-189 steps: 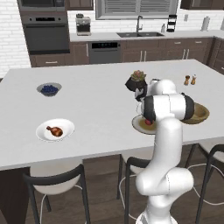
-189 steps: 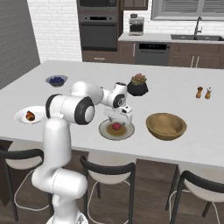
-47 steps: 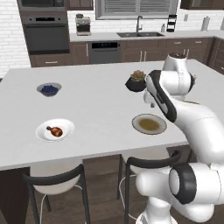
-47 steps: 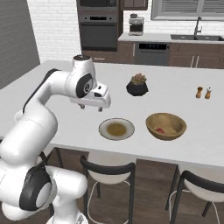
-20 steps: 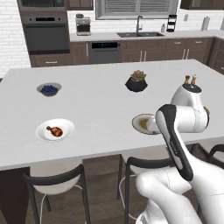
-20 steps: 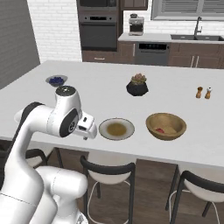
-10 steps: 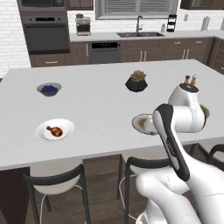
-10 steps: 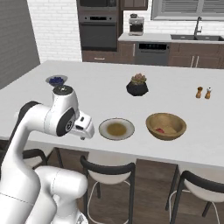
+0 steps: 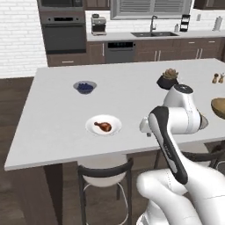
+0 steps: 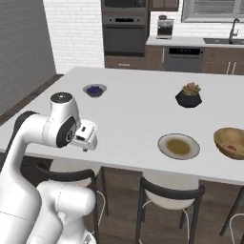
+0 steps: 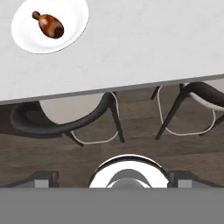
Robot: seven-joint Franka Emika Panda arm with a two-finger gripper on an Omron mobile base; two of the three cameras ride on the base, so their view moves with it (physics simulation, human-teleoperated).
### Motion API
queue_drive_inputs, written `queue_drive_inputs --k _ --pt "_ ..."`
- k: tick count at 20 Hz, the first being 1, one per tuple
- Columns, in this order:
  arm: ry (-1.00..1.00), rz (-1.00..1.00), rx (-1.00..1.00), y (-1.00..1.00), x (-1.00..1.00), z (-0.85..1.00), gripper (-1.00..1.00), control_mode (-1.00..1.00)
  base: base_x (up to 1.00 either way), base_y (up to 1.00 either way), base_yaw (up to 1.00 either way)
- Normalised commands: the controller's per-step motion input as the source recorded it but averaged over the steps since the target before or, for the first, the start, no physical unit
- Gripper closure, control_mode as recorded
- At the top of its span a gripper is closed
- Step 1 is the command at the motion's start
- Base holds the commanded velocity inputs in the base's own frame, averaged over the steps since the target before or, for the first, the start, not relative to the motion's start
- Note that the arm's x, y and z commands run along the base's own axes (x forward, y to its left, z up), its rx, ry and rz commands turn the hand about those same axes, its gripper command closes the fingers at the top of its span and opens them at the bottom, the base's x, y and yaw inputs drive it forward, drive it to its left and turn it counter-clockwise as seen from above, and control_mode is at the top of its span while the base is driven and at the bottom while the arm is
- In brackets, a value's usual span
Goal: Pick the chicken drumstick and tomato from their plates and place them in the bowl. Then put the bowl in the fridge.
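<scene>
A: Left base view first. We see the chicken drumstick (image 9: 103, 126) lying on the white plate (image 9: 115, 121) near the front of the counter (image 9: 52, 132), well left of the arm. The blueberry bowl (image 9: 85, 87) sits further back. The wooden bowl (image 9: 218, 107) is cut off at the right edge.

B: Gripper there?

A: Its body sits at the counter's front edge, just beside the arm's elbow; the fingers are too small to read, so we cannot tell whether they are spread or closed.

B: Right base view.

A: We get the tan-centred plate (image 10: 178, 145) with nothing on it, and the wooden bowl with a red thing inside, which we take for the tomato (image 10: 230, 146). The potted plant (image 10: 188, 96) stands behind them. The hand (image 10: 85, 136) hangs over the near edge and seems to carry nothing.

B: Hand view.

A: The drumstick on its plate is at top left, with stools (image 11: 65, 118) and floor below the counter edge. We judge the step in hand is the reach to the drumstick. To do it well we'd bring the hand over the plate, line the fingers across the thick end, not the bone, and come straight down so the plate doesn't slide
</scene>
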Motion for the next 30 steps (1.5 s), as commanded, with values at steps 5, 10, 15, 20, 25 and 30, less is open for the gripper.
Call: queue_drive_inputs --k 5,10,15,20,25,30 --pt "0.00 0.00 0.00 0.00 0.00 0.00 -1.00 1.00 0.15 0.83 0.00" --pt "0.00 0.00 0.00 0.00 0.00 0.00 -1.00 1.00 0.21 0.37 0.00" --pt "0.00 0.00 0.00 0.00 0.00 0.00 -1.00 1.00 0.38 0.01 0.00" --pt "0.00 0.00 0.00 0.00 0.00 0.00 -1.00 1.00 0.45 0.00 0.00" --pt "0.00 0.00 0.00 0.00 0.00 0.00 -1.00 1.00 0.63 0.08 0.00" --pt "0.00 0.00 0.00 0.00 0.00 0.00 -1.00 1.00 0.41 0.00 0.00"
